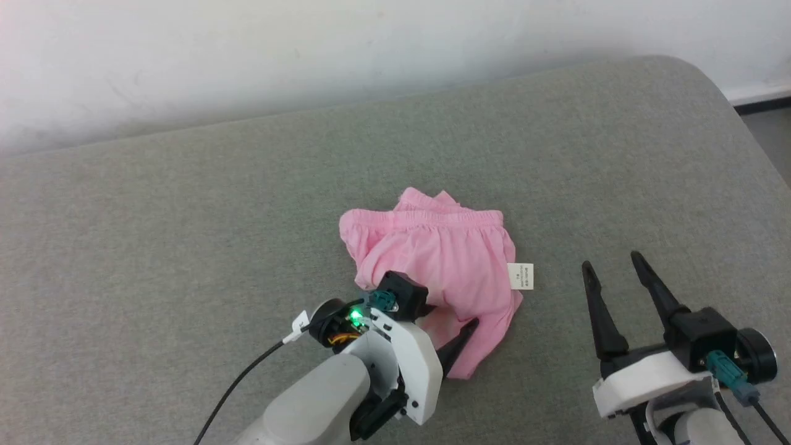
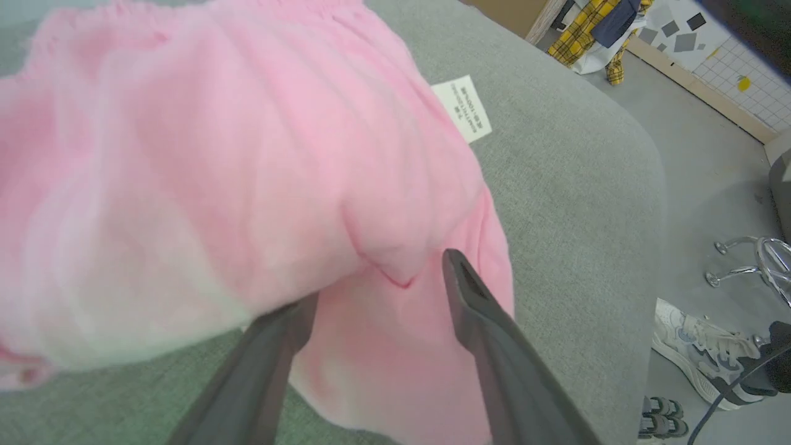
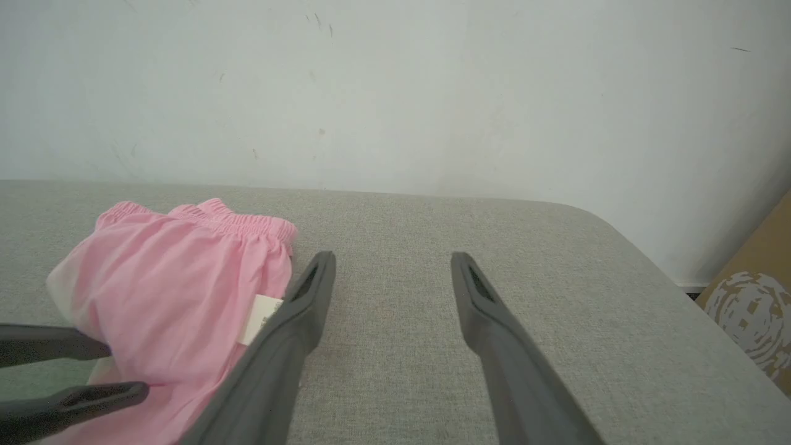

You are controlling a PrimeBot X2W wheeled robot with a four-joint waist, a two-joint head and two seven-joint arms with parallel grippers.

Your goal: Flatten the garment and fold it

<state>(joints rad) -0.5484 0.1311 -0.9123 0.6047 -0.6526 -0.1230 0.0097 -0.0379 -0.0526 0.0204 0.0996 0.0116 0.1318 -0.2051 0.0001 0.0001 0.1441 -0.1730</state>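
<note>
The garment (image 1: 439, 253) is a pair of light pink shorts lying crumpled in the middle of the grey padded surface (image 1: 185, 235). Its gathered waistband is on the far side and its white label (image 1: 520, 276) sticks out to the right. My left gripper (image 1: 457, 327) is at the shorts' near edge. In the left wrist view its jaws (image 2: 377, 278) stand apart with a fold of the garment (image 2: 216, 154) between them, and the left fingertip is tucked under the cloth. My right gripper (image 1: 609, 260) stands open over bare surface to the right of the label (image 3: 259, 318), holding nothing (image 3: 392, 256).
A white wall (image 1: 309, 49) runs along the far side of the surface, whose rounded corner (image 1: 698, 74) drops to the floor at the right. Beside it are a person's shoe (image 2: 698, 346), a chrome chair base (image 2: 754, 259) and a cardboard box (image 3: 754, 296).
</note>
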